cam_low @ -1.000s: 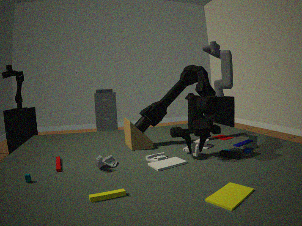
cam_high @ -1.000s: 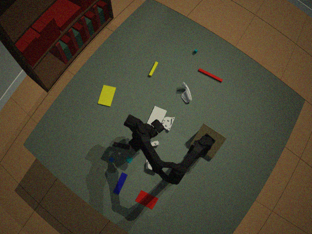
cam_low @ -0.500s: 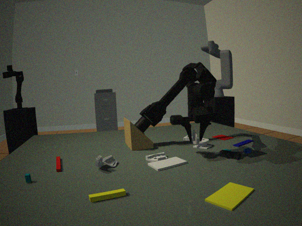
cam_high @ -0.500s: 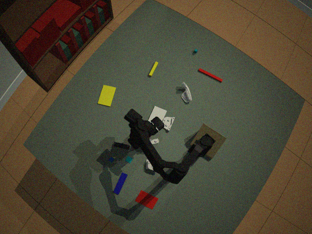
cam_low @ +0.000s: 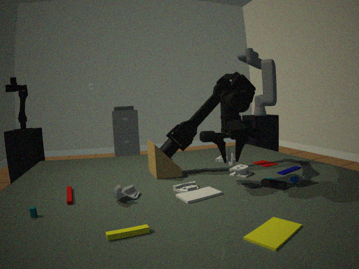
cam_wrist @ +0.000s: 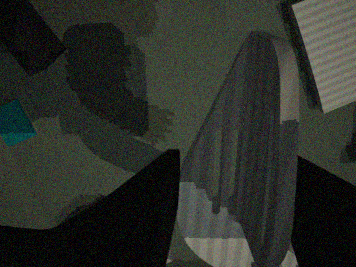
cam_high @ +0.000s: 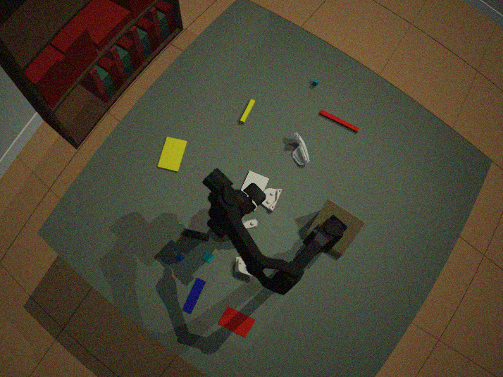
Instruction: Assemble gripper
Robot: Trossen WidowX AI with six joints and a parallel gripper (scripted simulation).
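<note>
My gripper [cam_low: 232, 161] [cam_wrist: 228, 161] points down and is shut on the upright finger of a jaw [cam_low: 239, 167] [cam_wrist: 220, 248], a pale part whose foot has two holes. The foot also shows in the top view [cam_high: 251, 224]. In the exterior view it appears just above a flat white part [cam_low: 245, 175]; contact cannot be told. The other jaw, apparently, is a grey L-shaped part [cam_high: 300, 154] [cam_low: 130, 192], lying tilted. A white part with raised edges and holes [cam_high: 272, 199] [cam_low: 186, 187] and another white part [cam_high: 241, 266] [cam_low: 220, 158] lie apart; which are base and housing plate is unclear.
A white slab [cam_high: 256, 178] [cam_low: 199, 194] [cam_wrist: 330, 46] lies beside the part with raised edges. A teal block [cam_high: 208, 256] [cam_wrist: 15, 123], a black bar [cam_high: 195, 235] [cam_low: 273, 183] and a blue bar [cam_high: 194, 295] lie near the gripper. The wooden wedge [cam_low: 164, 167] stands at the arm's base.
</note>
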